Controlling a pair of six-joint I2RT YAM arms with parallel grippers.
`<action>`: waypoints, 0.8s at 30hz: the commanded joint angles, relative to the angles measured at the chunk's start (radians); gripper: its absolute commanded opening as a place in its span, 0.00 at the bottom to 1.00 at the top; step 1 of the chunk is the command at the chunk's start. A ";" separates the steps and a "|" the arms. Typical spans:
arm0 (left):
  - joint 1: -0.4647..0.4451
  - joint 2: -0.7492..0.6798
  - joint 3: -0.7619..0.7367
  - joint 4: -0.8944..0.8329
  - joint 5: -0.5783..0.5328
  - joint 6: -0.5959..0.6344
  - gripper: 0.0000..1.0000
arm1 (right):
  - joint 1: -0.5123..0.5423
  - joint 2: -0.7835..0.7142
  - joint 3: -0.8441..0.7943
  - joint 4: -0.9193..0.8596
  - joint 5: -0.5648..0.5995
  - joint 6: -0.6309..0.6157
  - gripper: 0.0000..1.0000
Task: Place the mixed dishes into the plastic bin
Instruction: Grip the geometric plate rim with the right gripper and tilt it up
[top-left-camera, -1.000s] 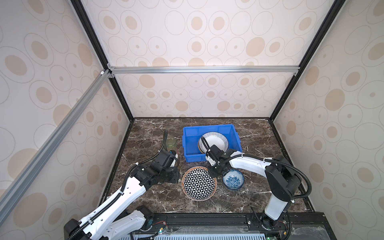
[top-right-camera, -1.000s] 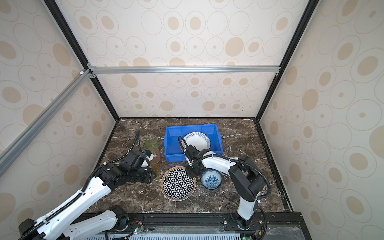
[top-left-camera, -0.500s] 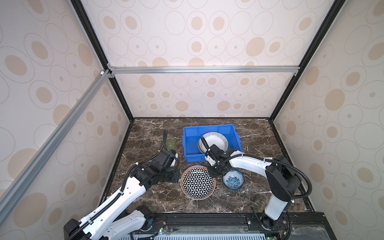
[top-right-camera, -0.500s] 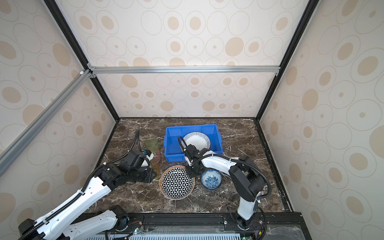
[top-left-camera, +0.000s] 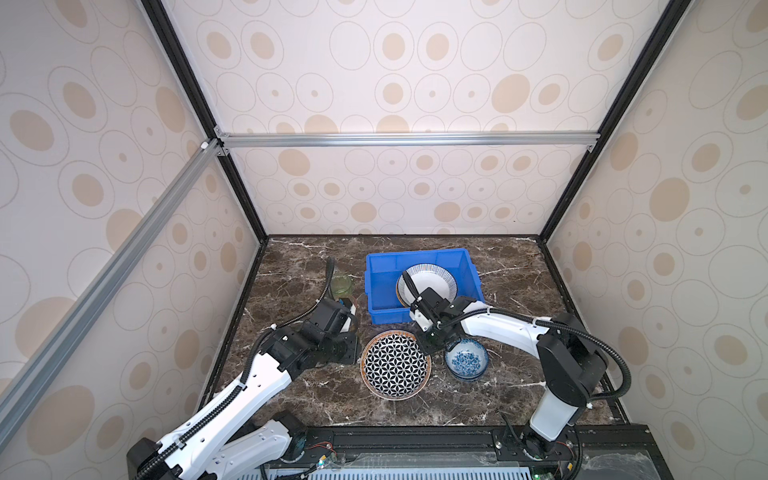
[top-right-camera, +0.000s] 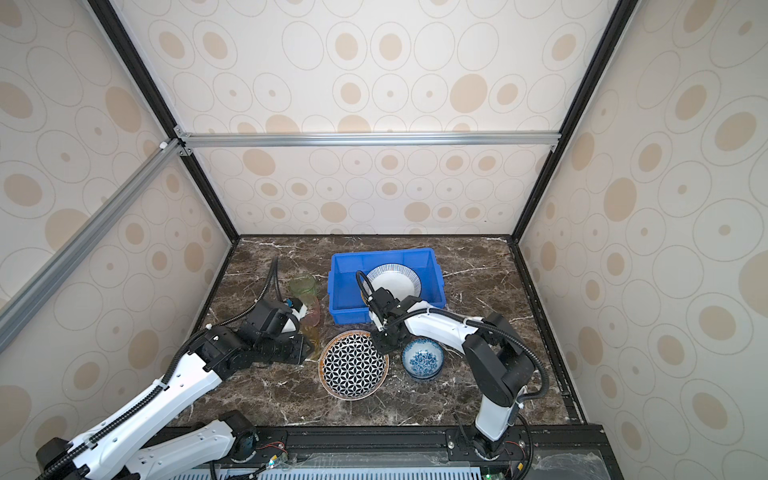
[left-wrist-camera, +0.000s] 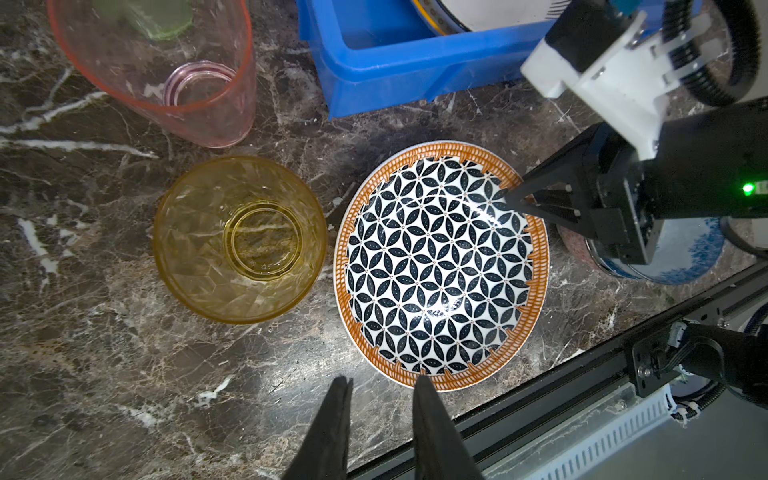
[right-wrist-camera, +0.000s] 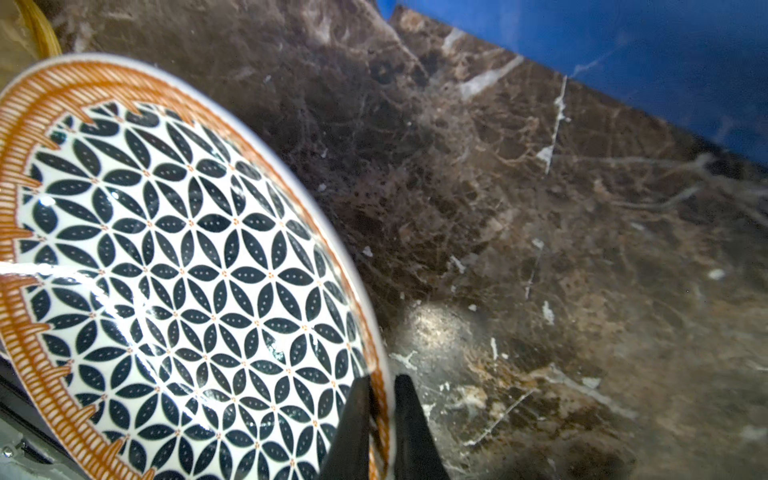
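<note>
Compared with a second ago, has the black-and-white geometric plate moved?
Yes, slightly: in a top view the geometric plate has slid left, away from the blue floral bowl.

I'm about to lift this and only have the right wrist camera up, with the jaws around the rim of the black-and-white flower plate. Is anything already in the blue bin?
Observer: Yes, a blue-striped plate lies inside the blue bin.
Operator: Anything close to my plate that I might bump?
Observer: A blue-floral bowl stands on the table close beside the geometric plate, on the right arm's side.
Operator: Where's the left gripper?
Observer: The left gripper hovers over the table near the plate's opposite edge, jaws apart and empty.
</note>
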 joint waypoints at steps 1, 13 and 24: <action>-0.008 0.004 0.044 0.003 -0.018 -0.012 0.27 | 0.002 -0.028 0.000 -0.061 0.081 -0.015 0.00; -0.013 0.008 0.062 0.005 -0.021 -0.015 0.27 | 0.002 -0.105 -0.015 -0.072 0.087 -0.017 0.00; -0.016 0.013 0.059 0.011 -0.019 -0.009 0.27 | 0.002 -0.157 -0.013 -0.093 0.093 -0.019 0.00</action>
